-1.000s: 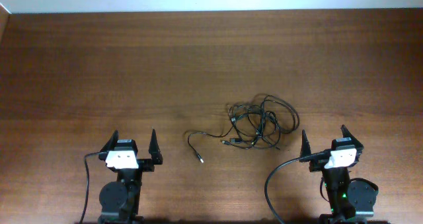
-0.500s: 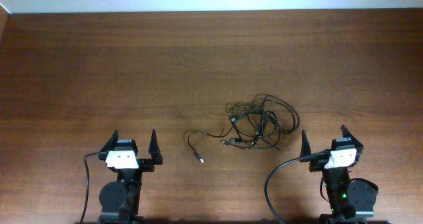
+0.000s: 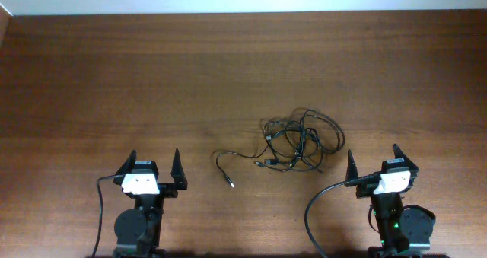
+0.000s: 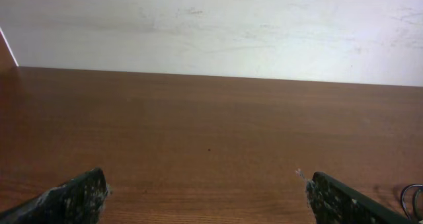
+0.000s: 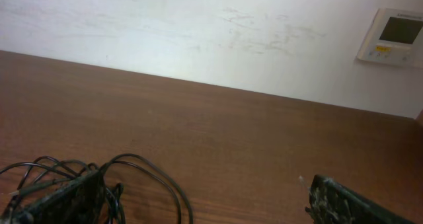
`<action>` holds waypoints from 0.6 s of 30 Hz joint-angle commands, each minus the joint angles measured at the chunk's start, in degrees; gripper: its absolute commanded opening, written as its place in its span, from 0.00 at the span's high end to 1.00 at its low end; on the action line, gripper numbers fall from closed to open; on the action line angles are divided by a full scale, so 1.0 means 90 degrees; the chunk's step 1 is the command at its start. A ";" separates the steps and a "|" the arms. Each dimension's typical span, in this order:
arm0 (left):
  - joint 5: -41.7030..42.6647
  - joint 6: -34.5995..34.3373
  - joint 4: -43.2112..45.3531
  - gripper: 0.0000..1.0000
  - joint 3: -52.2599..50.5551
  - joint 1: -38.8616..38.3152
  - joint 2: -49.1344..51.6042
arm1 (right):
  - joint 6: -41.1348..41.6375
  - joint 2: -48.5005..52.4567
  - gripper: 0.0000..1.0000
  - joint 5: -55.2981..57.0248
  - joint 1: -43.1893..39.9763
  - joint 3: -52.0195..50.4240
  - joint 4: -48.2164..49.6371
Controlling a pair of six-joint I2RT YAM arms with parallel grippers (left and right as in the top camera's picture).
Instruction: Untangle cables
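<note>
Left arm (image 3: 141,183) is parked at the near edge of the desk (image 3: 114,75). Left jaws are spread wide with nothing between them. The left wrist view confirms this, showing bare wood between the two fingertips (image 4: 79,196).

The cables (image 3: 293,142) are right of centre on the desk, well apart from the left arm and close to the right one.
- Thin black cords, slightly glossy, piled into one loose knot of overlapping loops (can't count the cords from here).
- The biggest loop bulges out on the knot's right side.
- One tail (image 3: 221,157) runs left out of the knot, bends into a hook and comes back toward the near edge. It ends in a small plug (image 3: 231,185) with a pale tip.
- That plug lies between the two arms, touching neither.
- A second small plug shows at the knot's lower left edge.
- A sliver of cord also shows at the far right edge of the left wrist view.

Right arm (image 3: 389,183) is also at the near edge. Right jaws are wide apart and hold nothing.
- In the overhead view, the knot sits just beside the left finger (image 3: 350,163) of this pair, with a narrow gap.
- In the right wrist view, the loops arc behind that same finger, low on the left.
- A wall panel (image 5: 394,36) hangs at upper right.
</note>
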 commanded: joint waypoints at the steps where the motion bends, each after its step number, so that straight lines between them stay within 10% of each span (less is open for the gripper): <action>1: 0.0083 -0.0032 -0.0044 0.01 -0.0015 -0.0022 0.0019 | 0.0073 0.0024 0.02 -0.0131 -0.0039 -0.0029 -0.0029; 18: 0.0855 -0.0034 0.0816 0.01 0.0362 -0.0022 0.0019 | 0.0073 0.0024 0.01 -0.0131 -0.0039 -0.0029 -0.0029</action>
